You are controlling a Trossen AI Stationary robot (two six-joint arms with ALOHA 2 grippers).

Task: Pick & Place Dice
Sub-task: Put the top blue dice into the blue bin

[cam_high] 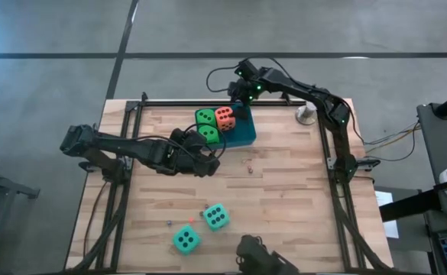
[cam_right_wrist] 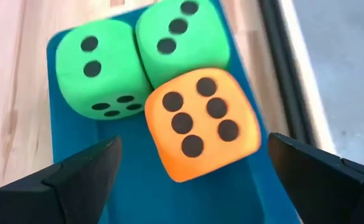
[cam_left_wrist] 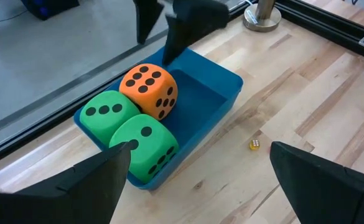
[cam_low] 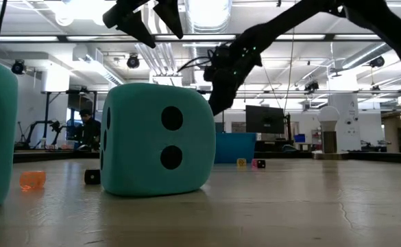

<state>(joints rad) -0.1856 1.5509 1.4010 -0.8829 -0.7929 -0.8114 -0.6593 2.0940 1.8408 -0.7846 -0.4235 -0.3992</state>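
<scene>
Two teal dice are sitting nearest the camera at the near edge of the table, one (cam_high: 186, 240) on the left and the other (cam_high: 216, 217) just right of it, both well apart from the blue tray (cam_high: 245, 134). You are keeping the left gripper (cam_high: 205, 162) near the tray's left end, its fingers (cam_left_wrist: 88, 180) spread wide and holding nothing. Moving right, two green dice (cam_left_wrist: 110, 112) (cam_left_wrist: 145, 144) and the orange-red die (cam_left_wrist: 149, 91) are lying together inside the tray. Your right gripper (cam_high: 241, 95) is hovering over the tray's far end, its fingers (cam_right_wrist: 76, 174) spread wide too, touching nothing. I think the risk is this: both grippers are working close together, so reaching for the teal dice carelessly could bump the tray or the other arm.
</scene>
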